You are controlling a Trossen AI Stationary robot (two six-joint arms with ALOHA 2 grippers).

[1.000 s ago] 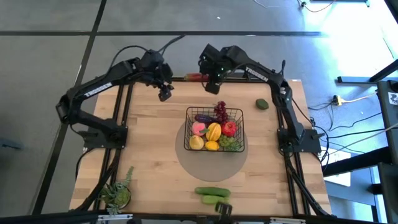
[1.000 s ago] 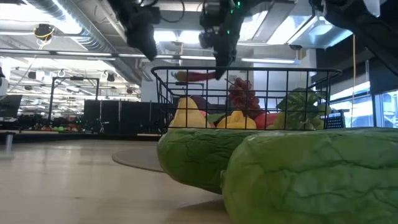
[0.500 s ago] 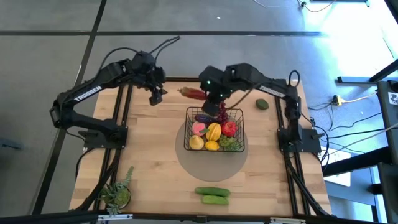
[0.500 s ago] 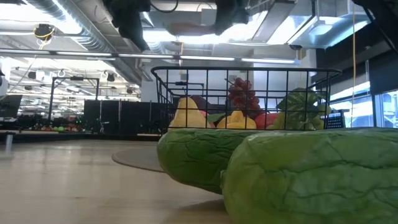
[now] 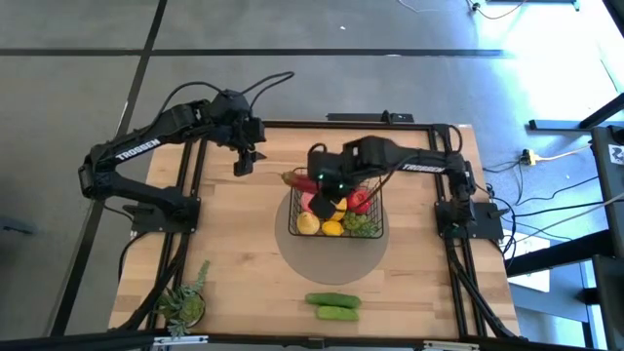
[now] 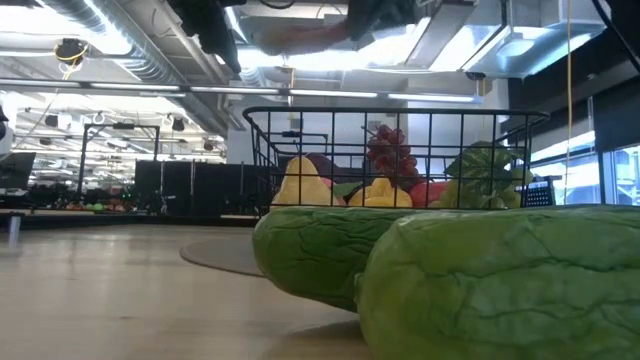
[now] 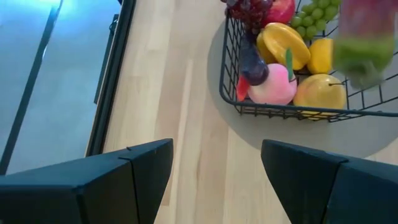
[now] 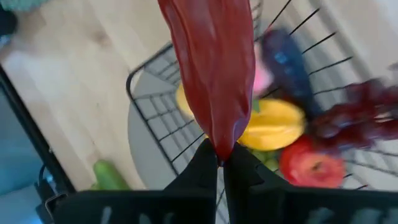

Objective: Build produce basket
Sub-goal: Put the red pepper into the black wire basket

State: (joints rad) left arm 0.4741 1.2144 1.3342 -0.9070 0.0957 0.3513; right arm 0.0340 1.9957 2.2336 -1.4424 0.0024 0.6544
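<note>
Now the black wire basket (image 5: 336,207) is sitting mid-table on a grey mat (image 5: 331,255), fruit inside. Above its far-left corner my right gripper (image 8: 219,163) is clenching a red pepper (image 8: 214,68); my left gripper (image 5: 242,164) is hovering released, well apart.

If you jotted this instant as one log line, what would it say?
right gripper: shut on red pepper, above basket | left gripper: open, empty, beside basket

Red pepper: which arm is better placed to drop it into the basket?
Right. The right gripper is shut on the red pepper and hangs over the basket. The left gripper is open, holds nothing, and sits off to the basket's side.
</note>
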